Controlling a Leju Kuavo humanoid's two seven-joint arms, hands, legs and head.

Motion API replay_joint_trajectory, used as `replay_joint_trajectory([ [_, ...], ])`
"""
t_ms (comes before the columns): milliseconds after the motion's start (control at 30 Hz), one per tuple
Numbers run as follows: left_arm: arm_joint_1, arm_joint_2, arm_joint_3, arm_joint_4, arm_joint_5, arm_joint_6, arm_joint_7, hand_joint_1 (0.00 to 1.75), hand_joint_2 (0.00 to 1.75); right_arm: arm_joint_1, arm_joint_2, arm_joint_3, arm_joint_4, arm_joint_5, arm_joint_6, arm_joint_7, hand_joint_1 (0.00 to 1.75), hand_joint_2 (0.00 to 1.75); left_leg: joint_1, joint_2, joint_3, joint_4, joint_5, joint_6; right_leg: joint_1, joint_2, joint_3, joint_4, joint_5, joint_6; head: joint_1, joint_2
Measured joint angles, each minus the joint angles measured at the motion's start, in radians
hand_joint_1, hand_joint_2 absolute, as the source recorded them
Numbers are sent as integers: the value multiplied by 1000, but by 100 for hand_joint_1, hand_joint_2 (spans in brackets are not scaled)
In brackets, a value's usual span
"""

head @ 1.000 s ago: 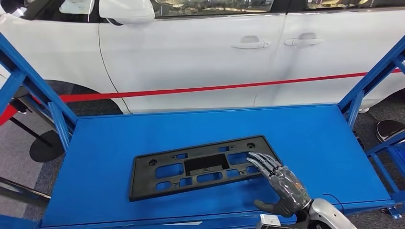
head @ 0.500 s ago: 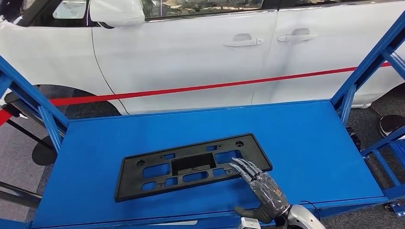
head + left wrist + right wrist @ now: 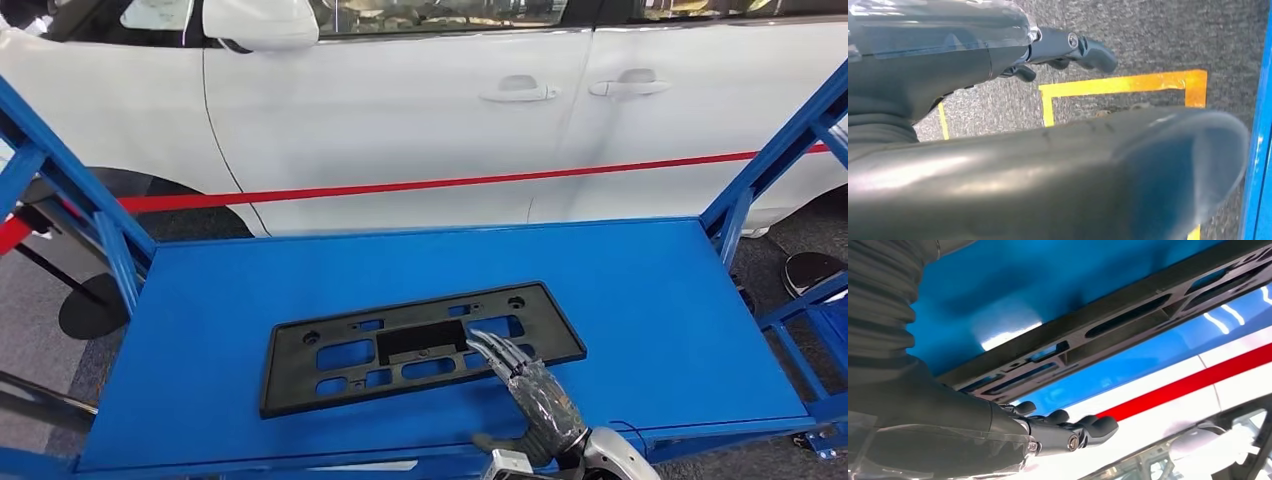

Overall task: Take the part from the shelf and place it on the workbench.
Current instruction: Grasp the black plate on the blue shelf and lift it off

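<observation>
Head view: black part (image 3: 420,347) is seen lying flat on the blue counter (image 3: 650,300), roughly mid-way between the side edges and nearer the front edge than the back. Long axis runs side to side, slightly skewed, with the right end a little further back than the left. Right robot hand (image 3: 525,390) comes in over the front edge, fingers extended and spread, fingertips (image 3: 487,345) on or just over the part about mid-width, right of its middle. Nothing is enclosed; contact versus a small gap cannot be told from here. The part lies ahead and left of the palm, so most of its length extends away to the left of the hand.

Left wrist view: left robot hand (image 3: 1068,47) is seen over grey floor with yellow tape lines (image 3: 1118,84), fingers open and nearly straight, nothing held. A strip of blue frame is seen at one picture edge. This hand is judged well away from the part; the right arm is clearly the nearer one.

Right wrist view: right robot hand (image 3: 1063,430) is seen with fingers straight, nothing between them. Part (image 3: 1118,325) lies on the counter (image 3: 1013,285) beneath the fingers, long axis running across the reach direction. A grip would therefore be taken across the narrow width, off-centre toward the right end; tilting on lift is judged a risk.
</observation>
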State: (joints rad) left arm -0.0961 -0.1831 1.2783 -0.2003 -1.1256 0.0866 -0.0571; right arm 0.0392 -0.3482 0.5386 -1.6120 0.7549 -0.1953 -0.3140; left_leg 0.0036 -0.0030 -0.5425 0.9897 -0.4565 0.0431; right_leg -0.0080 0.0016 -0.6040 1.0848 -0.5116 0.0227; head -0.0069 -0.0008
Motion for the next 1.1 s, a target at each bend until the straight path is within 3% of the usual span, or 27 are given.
replay_joint_trajectory([
  [67,1,-1,0,0,-5,-3,0,0,0,2,2,0,10,-7,-1,0,0,175,-2,0,-2,0,1,2,-3,0,-60,130,-65,8,1,0],
  [133,2,-2,0,0,-7,-5,0,0,0,8,5,2,18,-9,-6,0,0,175,-3,0,-3,0,1,3,-6,-1,-98,208,-81,12,1,0],
  [167,3,-2,0,0,-7,-6,-1,0,0,11,6,3,20,-6,-12,-1,0,175,-3,0,-2,1,0,2,-7,-1,-90,192,-61,12,1,0],
  [267,3,-3,0,0,-9,-10,-6,0,0,16,15,6,22,24,-53,-10,0,175,-4,-1,0,6,-5,-5,-5,-1,8,-8,33,3,1,0],
  [333,3,-4,0,0,-9,-13,-13,0,0,17,23,10,23,52,-86,-17,0,175,-8,-2,-2,10,-8,-14,-1,-1,37,-74,48,-6,1,0],
  [467,2,-4,0,0,-9,-18,-21,0,0,11,51,28,33,103,-130,-18,0,175,-7,-1,-10,33,-29,-37,-4,0,38,-81,52,-28,-1,0],
  [500,2,-4,0,0,-9,-19,-22,0,0,8,59,32,36,111,-136,-17,0,175,-6,-1,-27,73,-55,-41,-6,-1,39,-84,53,-33,-2,0],
  [600,4,-4,0,0,-9,-19,-23,0,0,0,78,44,48,122,-143,-16,0,175,-1,-1,-117,270,-149,-51,-4,-4,39,-84,52,-41,-4,0],
  [633,5,-4,0,0,-9,-19,-23,0,0,-1,83,47,52,123,-144,-16,0,175,-1,-1,-134,306,-155,-52,-4,-4,39,-83,51,-41,-4,0],
  [667,5,-4,0,0,-9,-19,-23,0,0,-1,86,49,55,124,-144,-16,0,175,0,-1,-133,304,-141,-53,-4,-4,40,-83,51,-41,-4,0],
  [700,5,-4,0,0,-9,-19,-23,0,0,-2,89,51,58,125,-144,-16,0,175,1,-1,-113,260,-109,-52,-4,-3,41,-82,51,-40,-4,0],
  [767,4,-3,0,0,-9,-19,-23,0,0,-4,93,52,62,125,-144,-16,0,175,0,-1,-44,114,-41,-47,-2,-1,43,-78,47,-35,-4,0],
  [833,3,-3,0,0,-9,-19,-24,0,0,-8,100,53,65,135,-149,-14,0,175,-1,-2,-6,28,-15,-39,2,0,41,-74,45,-27,-3,0],
  [933,3,-4,0,0,-9,-19,-24,0,0,-21,125,58,72,172,-158,3,0,175,-3,-2,-5,17,-13,-23,1,0,38,-72,45,-14,-2,0],
  [1000,2,-4,0,0,-8,-19,-21,0,0,-35,147,62,81,200,-156,21,0,175,0,-1,-3,11,-7,-10,-2,0,24,-36,18,-3,-1,0],
  [1100,1,-6,0,0,-7,-18,-13,0,0,-60,181,70,107,231,-148,39,0,175,0,1,-6,8,-3,-2,-6,-1,-61,147,-77,7,1,0],
])
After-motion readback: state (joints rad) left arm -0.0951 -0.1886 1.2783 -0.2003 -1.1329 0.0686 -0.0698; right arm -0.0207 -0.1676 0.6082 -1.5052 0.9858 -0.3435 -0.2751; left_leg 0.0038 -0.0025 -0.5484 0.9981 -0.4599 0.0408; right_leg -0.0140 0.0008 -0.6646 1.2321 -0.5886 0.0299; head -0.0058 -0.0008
